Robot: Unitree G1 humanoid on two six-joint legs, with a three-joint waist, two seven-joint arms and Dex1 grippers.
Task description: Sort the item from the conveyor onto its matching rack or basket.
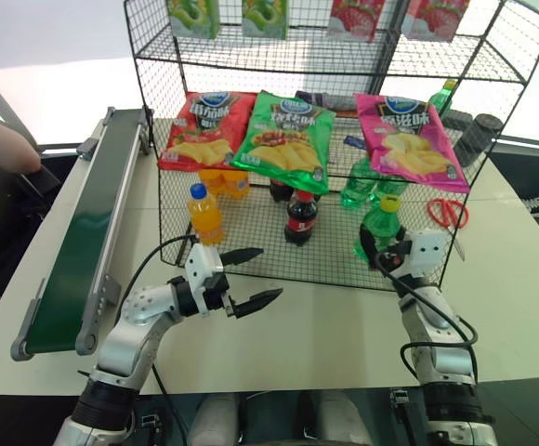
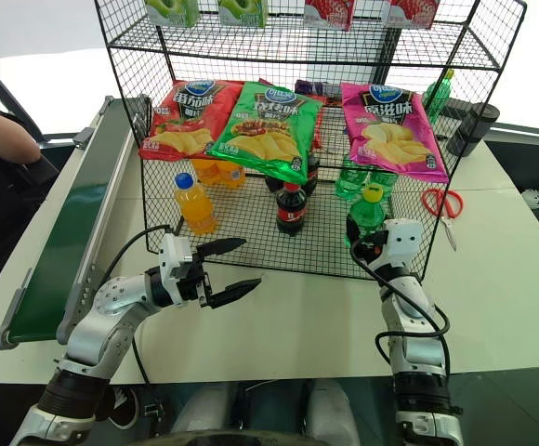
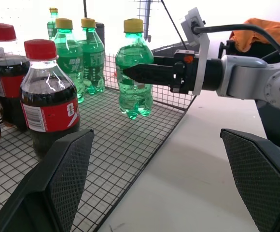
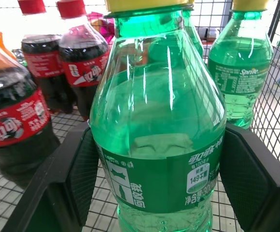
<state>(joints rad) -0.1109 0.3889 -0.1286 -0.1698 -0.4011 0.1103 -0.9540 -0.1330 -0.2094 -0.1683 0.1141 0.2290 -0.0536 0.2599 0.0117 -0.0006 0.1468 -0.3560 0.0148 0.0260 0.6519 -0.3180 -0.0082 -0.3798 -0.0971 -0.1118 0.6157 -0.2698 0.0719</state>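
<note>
The right gripper (image 4: 157, 179) hugs the small see-through green soda bottle with a yellow cap (image 1: 381, 226), held up above the low basket floor of the big black wire rack (image 1: 335, 263). The left gripper (image 1: 256, 277) is spread wide over the white table (image 1: 325, 334). The long dark green conveyor belt (image 1: 79, 242) lies along the table's left side.

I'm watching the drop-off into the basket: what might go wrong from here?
The green bottle, clamped in the right gripper, hangs above the rack's mesh floor; released there, it may land and tip. Other green bottles and a cola bottle stand close, so a sideways drift might knock them.
</note>
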